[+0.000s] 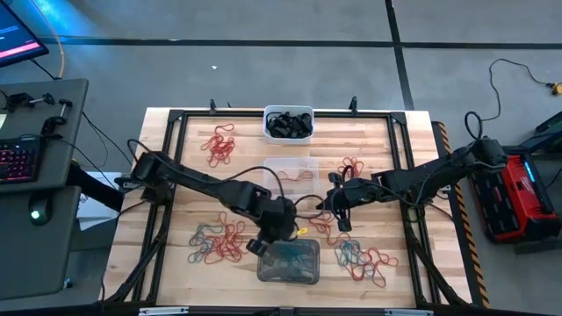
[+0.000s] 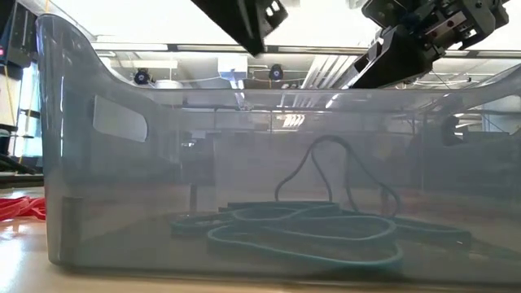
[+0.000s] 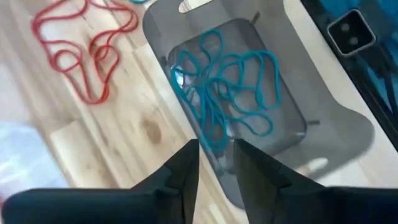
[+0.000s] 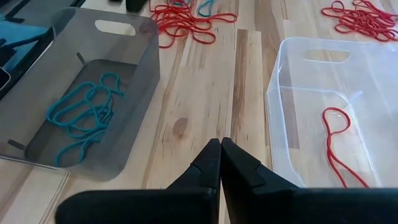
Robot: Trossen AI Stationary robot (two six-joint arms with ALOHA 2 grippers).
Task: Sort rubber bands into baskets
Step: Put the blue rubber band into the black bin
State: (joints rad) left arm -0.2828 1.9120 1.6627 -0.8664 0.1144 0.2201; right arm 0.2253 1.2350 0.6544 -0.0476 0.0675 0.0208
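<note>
The translucent grey basket (image 1: pixel 288 262) stands near the table's front edge with several blue-teal rubber bands (image 3: pixel 224 87) lying on its floor; one loop stands up inside it (image 2: pixel 326 155). My left gripper (image 3: pixel 216 168) is open and empty above the basket's left far rim (image 1: pixel 262 244). My right gripper (image 4: pixel 221 158) is shut and empty above bare table between the grey basket (image 4: pixel 81 93) and the clear basket (image 4: pixel 329 93), which holds a red band (image 4: pixel 339 140). The white basket (image 1: pixel 288 123) at the far edge holds black bands.
Red bands (image 1: pixel 320 226) lie at the far left (image 1: pixel 219 145), at the far right (image 1: pixel 351 165) and by my right gripper. Mixed red and teal piles lie at the near left (image 1: pixel 215 243) and near right (image 1: pixel 364 259). A black frame (image 1: pixel 176 118) rims the table.
</note>
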